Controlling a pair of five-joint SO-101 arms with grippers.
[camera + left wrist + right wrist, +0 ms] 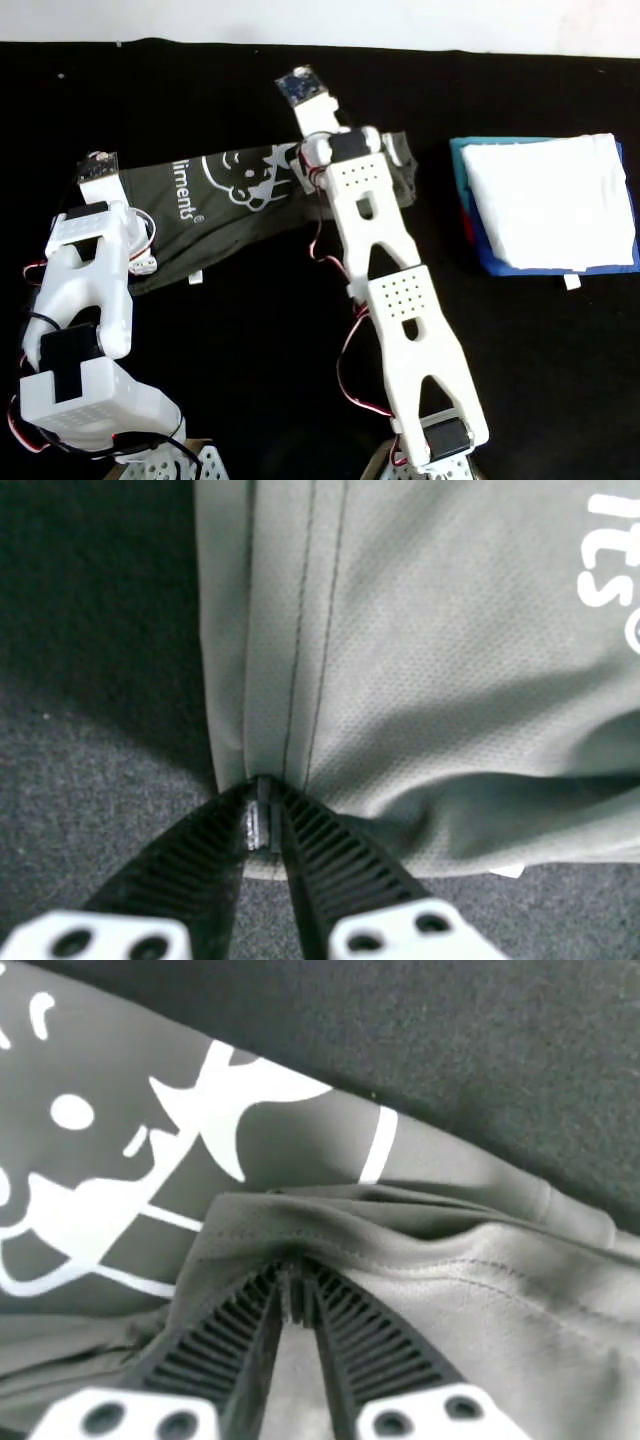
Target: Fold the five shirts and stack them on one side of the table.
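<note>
While left jaws pinch the grey shirt (430,670) by its hem and right jaws nip a fold, it lies on the desk (250,350), apart from the stack (550,200); either thin grip could probably slip under uneven pulling.

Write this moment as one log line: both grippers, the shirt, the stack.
left gripper: shut on grey shirt hem | right gripper: shut on grey shirt fold | stacked: white shirt over blue shirt

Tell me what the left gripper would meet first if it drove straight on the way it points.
The dark grey shirt: the left gripper is shut on its hem, and the cloth spreads straight ahead, so it would likely bunch the fabric against the table.
</note>
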